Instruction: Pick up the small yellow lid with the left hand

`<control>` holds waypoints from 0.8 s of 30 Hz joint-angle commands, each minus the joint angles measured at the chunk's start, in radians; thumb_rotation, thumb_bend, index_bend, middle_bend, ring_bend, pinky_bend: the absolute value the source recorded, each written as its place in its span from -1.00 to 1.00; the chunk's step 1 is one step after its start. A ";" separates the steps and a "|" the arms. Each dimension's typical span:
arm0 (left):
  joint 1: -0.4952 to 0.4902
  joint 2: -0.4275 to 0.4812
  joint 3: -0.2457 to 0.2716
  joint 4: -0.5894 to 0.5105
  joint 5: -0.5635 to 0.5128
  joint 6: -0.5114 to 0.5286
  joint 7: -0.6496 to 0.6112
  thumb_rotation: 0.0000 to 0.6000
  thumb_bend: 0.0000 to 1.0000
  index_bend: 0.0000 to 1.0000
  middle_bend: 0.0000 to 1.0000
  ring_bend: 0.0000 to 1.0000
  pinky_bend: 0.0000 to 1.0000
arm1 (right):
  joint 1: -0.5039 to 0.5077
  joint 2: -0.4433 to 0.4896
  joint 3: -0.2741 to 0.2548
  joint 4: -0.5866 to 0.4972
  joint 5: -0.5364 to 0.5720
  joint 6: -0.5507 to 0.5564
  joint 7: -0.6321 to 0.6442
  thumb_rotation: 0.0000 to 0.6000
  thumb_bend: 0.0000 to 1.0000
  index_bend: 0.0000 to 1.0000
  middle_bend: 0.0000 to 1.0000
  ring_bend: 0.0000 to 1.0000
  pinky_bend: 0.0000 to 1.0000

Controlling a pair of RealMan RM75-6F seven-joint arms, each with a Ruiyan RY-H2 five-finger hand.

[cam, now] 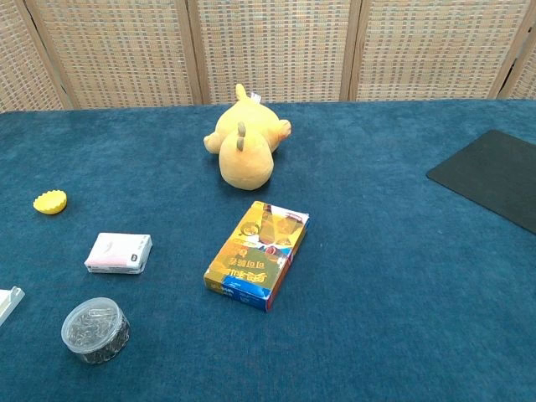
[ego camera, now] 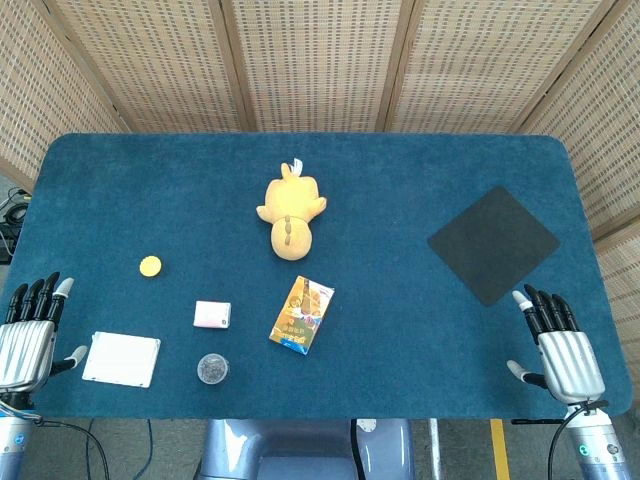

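Note:
The small yellow lid (ego camera: 150,265) (cam: 49,202) lies flat on the blue table at the left, round with a ribbed edge. My left hand (ego camera: 30,335) hovers above the table's near-left edge, fingers straight and apart, holding nothing, well short of the lid and to its left. At the near-right edge my right hand (ego camera: 558,345) hovers the same way, fingers spread and empty. Neither hand shows in the chest view.
A yellow plush toy (ego camera: 289,212) lies mid-table. A colourful box (ego camera: 302,315), a small pink-white packet (ego camera: 212,314), a clear round tub (ego camera: 212,368) and a white flat box (ego camera: 121,359) sit near the front left. A black mat (ego camera: 493,243) lies right.

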 commanded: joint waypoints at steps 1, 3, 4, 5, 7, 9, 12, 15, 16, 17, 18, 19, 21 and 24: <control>0.001 0.000 -0.001 0.000 0.004 0.000 -0.002 1.00 -0.64 -1.00 -1.00 -1.00 -1.00 | -0.001 0.001 0.000 -0.001 -0.002 0.003 0.001 1.00 -1.00 -0.94 -1.00 -1.00 -0.91; 0.002 0.000 -0.001 0.001 0.004 -0.002 -0.002 1.00 -0.64 -1.00 -1.00 -1.00 -1.00 | -0.002 0.001 0.000 0.000 -0.003 0.005 0.001 1.00 -1.00 -0.94 -1.00 -1.00 -0.91; 0.003 0.000 -0.001 0.002 0.003 -0.003 -0.003 1.00 -0.63 -1.00 -1.00 -1.00 -1.00 | -0.002 0.001 0.000 0.001 -0.002 0.004 0.000 1.00 -1.00 -0.94 -1.00 -1.00 -0.91; 0.003 0.000 -0.001 0.002 0.002 -0.005 -0.004 1.00 -0.63 -1.00 -1.00 -1.00 -1.00 | -0.002 0.001 -0.001 0.001 -0.002 0.003 0.001 1.00 -1.00 -0.94 -1.00 -1.00 -0.91; 0.003 -0.001 0.000 0.005 0.001 -0.011 -0.009 1.00 -0.64 -1.00 -1.00 -1.00 -1.00 | -0.002 0.001 -0.002 0.002 0.000 0.000 0.003 1.00 -1.00 -0.94 -1.00 -1.00 -0.91; 0.002 -0.002 0.000 0.006 0.003 -0.016 -0.011 1.00 -0.64 -1.00 -1.00 -1.00 -1.00 | -0.002 0.003 -0.002 0.000 -0.001 0.001 0.007 1.00 -1.00 -0.94 -1.00 -1.00 -0.91; 0.001 -0.004 -0.003 0.008 0.009 -0.018 -0.012 1.00 -0.63 -1.00 -1.00 -1.00 -1.00 | -0.004 0.006 0.001 -0.003 -0.006 0.011 0.013 1.00 -1.00 -0.94 -1.00 -1.00 -0.91; -0.001 -0.007 -0.006 0.010 0.009 -0.022 -0.016 1.00 -0.63 -1.00 -1.00 -1.00 -1.00 | -0.004 0.007 0.004 -0.003 -0.001 0.011 0.015 1.00 -1.00 -0.94 -1.00 -1.00 -0.91; -0.002 -0.008 -0.007 0.011 0.007 -0.025 -0.017 1.00 -0.63 -1.00 -1.00 -1.00 -1.00 | -0.003 0.007 0.005 -0.002 0.003 0.007 0.015 1.00 -1.00 -0.94 -1.00 -1.00 -0.91; -0.003 -0.008 -0.009 0.011 0.006 -0.027 -0.018 1.00 -0.63 -1.00 -1.00 -1.00 -1.00 | -0.002 0.007 0.006 -0.002 0.007 0.005 0.016 1.00 -1.00 -0.94 -1.00 -1.00 -0.91; -0.004 -0.008 -0.010 0.011 0.004 -0.028 -0.020 1.00 -0.63 -1.00 -1.00 -1.00 -1.00 | -0.002 0.008 0.006 -0.001 0.010 0.002 0.016 1.00 -1.00 -0.93 -1.00 -1.00 -0.91; -0.004 -0.009 -0.013 0.012 0.001 -0.031 -0.022 1.00 -0.63 -1.00 -1.00 -1.00 -1.00 | -0.001 0.008 0.007 -0.001 0.013 0.000 0.018 1.00 -1.00 -0.93 -1.00 -1.00 -0.91; -0.007 -0.008 -0.017 0.011 -0.003 -0.036 -0.023 1.00 -0.63 -1.00 -1.00 -1.00 -1.00 | -0.001 0.010 0.009 -0.001 0.015 -0.001 0.022 1.00 -1.00 -0.93 -1.00 -1.00 -0.91; -0.018 -0.004 -0.023 0.008 -0.004 -0.051 -0.024 1.00 -0.63 -1.00 -1.00 -1.00 -1.00 | -0.002 0.012 0.009 0.000 0.018 -0.002 0.027 1.00 -1.00 -0.92 -1.00 -1.00 -0.91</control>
